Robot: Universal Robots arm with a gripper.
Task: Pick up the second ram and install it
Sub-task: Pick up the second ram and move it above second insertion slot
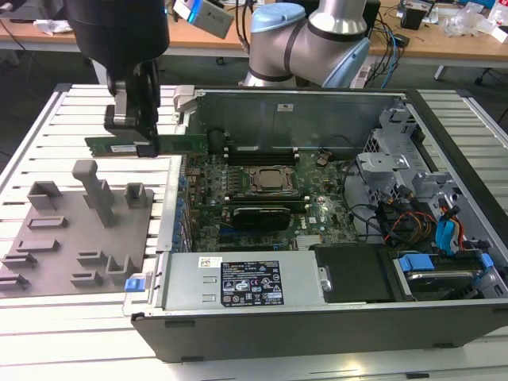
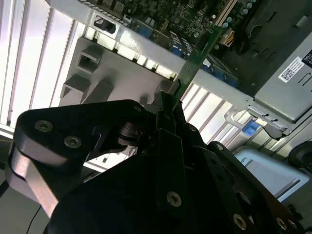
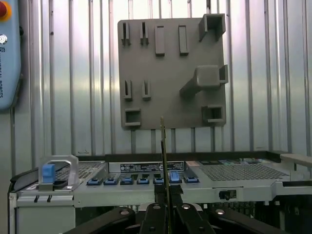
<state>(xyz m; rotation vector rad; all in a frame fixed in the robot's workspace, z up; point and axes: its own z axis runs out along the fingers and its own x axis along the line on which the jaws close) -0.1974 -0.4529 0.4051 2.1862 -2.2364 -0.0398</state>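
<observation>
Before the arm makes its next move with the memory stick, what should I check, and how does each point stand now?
1. Grip: the gripper is shut on the second ram: ok.
2. Stick held above the grey fixture tray, not touching it: ok.
3. Stick level, as seen in the exterior view: ok.
4. Stick over the motherboard slots: not ok. It hangs at the side of the computer case, on the exterior view's left.
5. Slot end clips open: cannot tell.
</observation>
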